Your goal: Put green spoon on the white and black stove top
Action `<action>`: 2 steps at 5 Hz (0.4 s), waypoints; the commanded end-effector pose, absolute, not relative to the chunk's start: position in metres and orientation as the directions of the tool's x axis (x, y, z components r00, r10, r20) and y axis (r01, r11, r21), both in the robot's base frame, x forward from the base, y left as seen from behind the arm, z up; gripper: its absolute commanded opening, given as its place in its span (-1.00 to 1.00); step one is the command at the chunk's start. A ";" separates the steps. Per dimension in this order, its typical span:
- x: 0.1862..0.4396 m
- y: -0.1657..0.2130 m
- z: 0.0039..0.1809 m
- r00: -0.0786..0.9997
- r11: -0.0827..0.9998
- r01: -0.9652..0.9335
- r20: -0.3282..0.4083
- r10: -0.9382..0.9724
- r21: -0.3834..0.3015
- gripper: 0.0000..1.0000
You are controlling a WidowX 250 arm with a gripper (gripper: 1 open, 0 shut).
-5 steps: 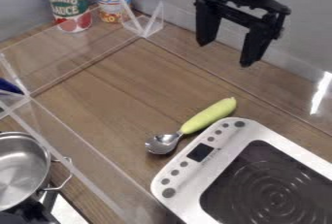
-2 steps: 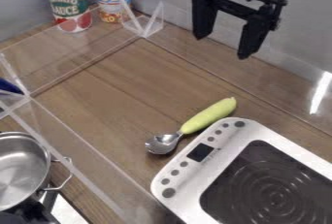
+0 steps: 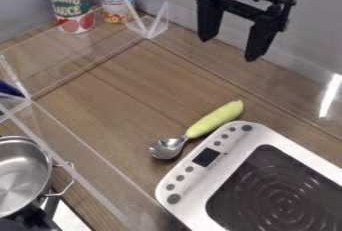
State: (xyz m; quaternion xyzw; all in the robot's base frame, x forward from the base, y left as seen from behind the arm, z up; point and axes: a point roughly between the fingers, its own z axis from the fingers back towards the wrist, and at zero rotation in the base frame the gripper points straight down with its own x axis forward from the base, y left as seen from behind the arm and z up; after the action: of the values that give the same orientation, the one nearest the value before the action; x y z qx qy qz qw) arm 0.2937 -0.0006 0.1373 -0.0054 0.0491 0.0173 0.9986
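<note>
The green spoon (image 3: 203, 127) lies flat on the wooden table, its yellow-green handle pointing up-right and its round silver bowl (image 3: 166, 148) at the lower left. It rests just beside the upper-left edge of the white and black stove top (image 3: 254, 187), which fills the lower right corner with its black ringed surface. My gripper (image 3: 234, 38) hangs high at the top of the view, well above and behind the spoon. Its two black fingers (image 3: 261, 40) point down and stand wide open with nothing between them.
A steel pot (image 3: 20, 181) sits at the lower left edge. Two cans (image 3: 71, 4) stand at the back left corner. A clear plastic barrier (image 3: 80, 70) runs along the left and back of the wooden surface.
The gripper shifted very slightly to the left at the top of the view; the spoon and stove top stayed where they were.
</note>
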 end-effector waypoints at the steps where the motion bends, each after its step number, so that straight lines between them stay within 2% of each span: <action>1: 0.290 -0.008 0.158 0.999 1.000 -0.018 -0.032 0.018 -0.016 1.00; 2: 0.291 -0.009 0.155 0.999 1.000 -0.018 -0.037 0.017 -0.016 1.00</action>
State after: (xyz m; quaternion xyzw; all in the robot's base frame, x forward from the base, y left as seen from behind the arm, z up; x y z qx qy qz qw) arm 0.2910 -0.0053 0.1376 -0.0071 0.0500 0.0155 0.9986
